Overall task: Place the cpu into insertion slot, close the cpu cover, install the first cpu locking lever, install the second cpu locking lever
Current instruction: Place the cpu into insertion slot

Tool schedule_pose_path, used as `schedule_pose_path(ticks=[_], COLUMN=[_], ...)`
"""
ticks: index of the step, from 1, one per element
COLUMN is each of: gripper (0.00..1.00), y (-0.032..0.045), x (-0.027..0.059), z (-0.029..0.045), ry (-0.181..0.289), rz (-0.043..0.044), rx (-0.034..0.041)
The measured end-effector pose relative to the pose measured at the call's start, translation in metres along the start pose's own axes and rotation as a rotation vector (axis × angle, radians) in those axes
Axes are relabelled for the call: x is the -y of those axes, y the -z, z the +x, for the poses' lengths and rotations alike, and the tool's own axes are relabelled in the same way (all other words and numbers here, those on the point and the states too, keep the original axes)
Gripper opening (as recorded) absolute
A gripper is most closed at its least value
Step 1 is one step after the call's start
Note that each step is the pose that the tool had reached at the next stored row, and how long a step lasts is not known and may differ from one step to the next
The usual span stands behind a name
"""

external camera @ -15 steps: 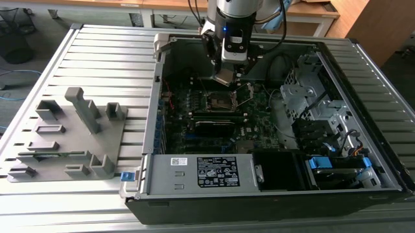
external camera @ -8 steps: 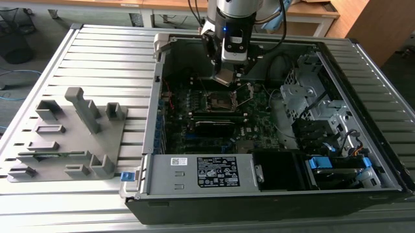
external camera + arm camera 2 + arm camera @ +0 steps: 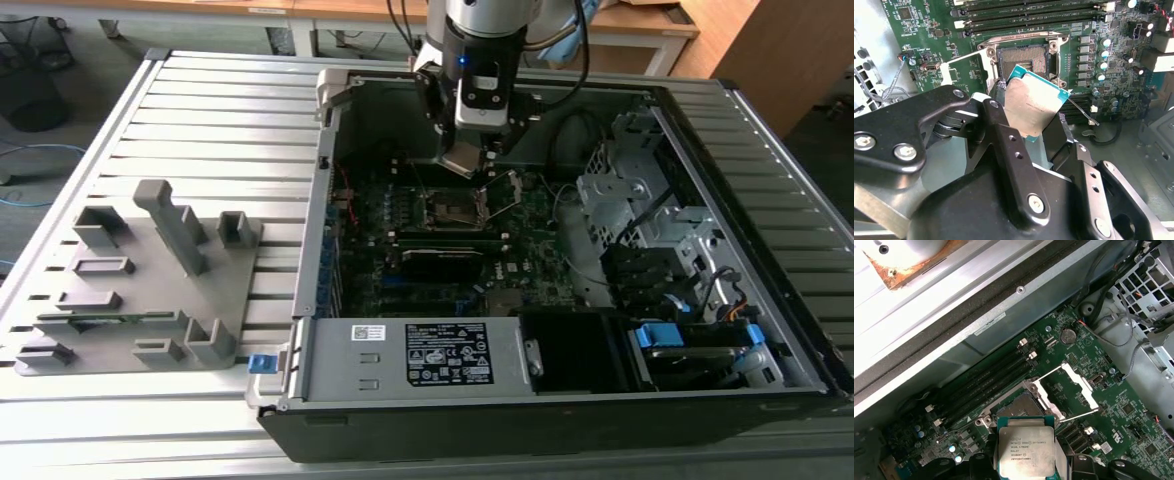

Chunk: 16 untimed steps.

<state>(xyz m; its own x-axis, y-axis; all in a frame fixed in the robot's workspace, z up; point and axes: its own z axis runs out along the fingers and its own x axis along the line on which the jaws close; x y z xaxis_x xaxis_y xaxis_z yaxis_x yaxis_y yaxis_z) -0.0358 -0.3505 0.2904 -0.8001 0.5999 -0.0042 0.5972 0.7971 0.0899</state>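
My gripper (image 3: 462, 150) hangs inside the open computer case and is shut on the cpu (image 3: 461, 160), holding it by two opposite edges. The cpu (image 3: 1034, 102) is tilted and sits just above and partly in front of the insertion slot (image 3: 1021, 59), apart from it. In the first wrist view, the cpu (image 3: 1026, 450) shows its metal top between the gripper's fingers (image 3: 979, 462), and the insertion slot (image 3: 1016, 405) lies just beyond it. The cpu cover (image 3: 1076, 380) stands flipped open beside the slot, also visible as the cpu cover (image 3: 966, 57). A thin locking lever (image 3: 1079, 414) sticks up, unlatched.
Memory slots (image 3: 989, 380) run along one side of the socket. The case wall (image 3: 320, 200), a drive cage (image 3: 641, 200) and a labelled power supply (image 3: 427, 355) surround the board. A grey parts fixture (image 3: 147, 280) sits on the slatted table at the exterior view's left.
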Motion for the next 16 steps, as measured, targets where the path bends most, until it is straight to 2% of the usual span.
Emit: schedule_pose_path(ticks=[16], gripper=[0.54], y=[-0.0019], x=[0.0002], z=[0.0000], ry=[-0.009], rz=[0.0001], rx=[0.0008])
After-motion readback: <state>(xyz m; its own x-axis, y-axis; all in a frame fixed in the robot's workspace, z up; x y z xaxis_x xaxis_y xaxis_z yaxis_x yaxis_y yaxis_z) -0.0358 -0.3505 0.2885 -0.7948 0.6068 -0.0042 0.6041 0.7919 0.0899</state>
